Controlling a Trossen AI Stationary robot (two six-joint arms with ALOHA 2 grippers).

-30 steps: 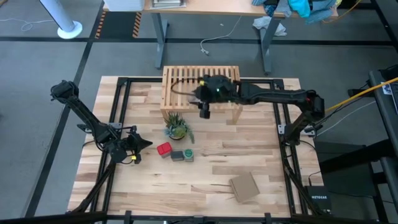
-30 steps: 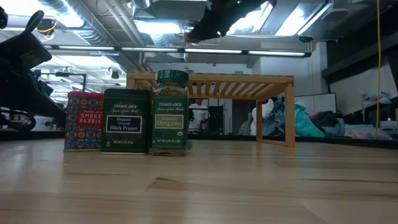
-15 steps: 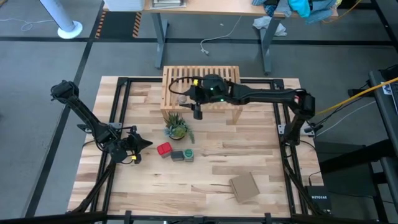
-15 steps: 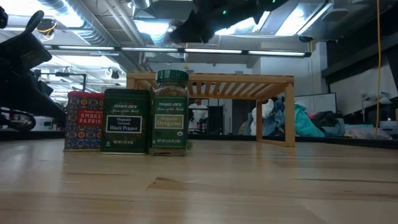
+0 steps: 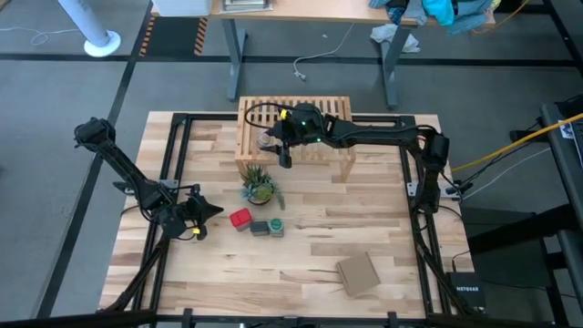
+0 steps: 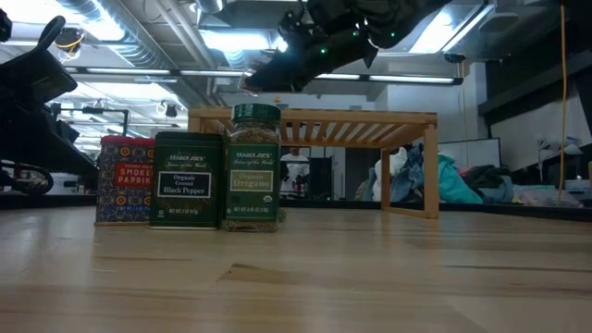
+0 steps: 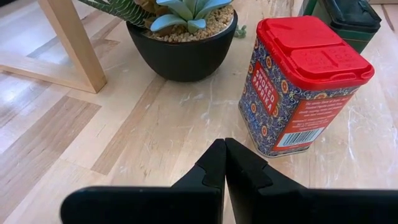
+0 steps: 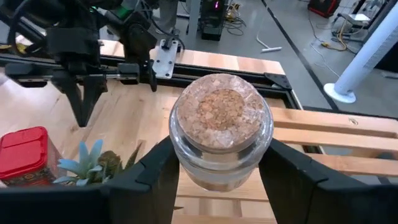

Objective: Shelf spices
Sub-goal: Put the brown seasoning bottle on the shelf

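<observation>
right end effector (image 8: 219, 180) gripping cork-topped jar (image 8: 221, 127) over shelf (image 8: 336, 140), jar base hidden

Four spice containers: one red tin (image 5: 240, 218), one dark tin (image 5: 260, 228), one green-capped jar (image 5: 276, 228), one cork-topped jar (image 8: 220, 130). One shelf (image 5: 251, 117), one potted plant (image 5: 259, 186), one cardboard piece (image 5: 358, 273), two arms.
</observation>
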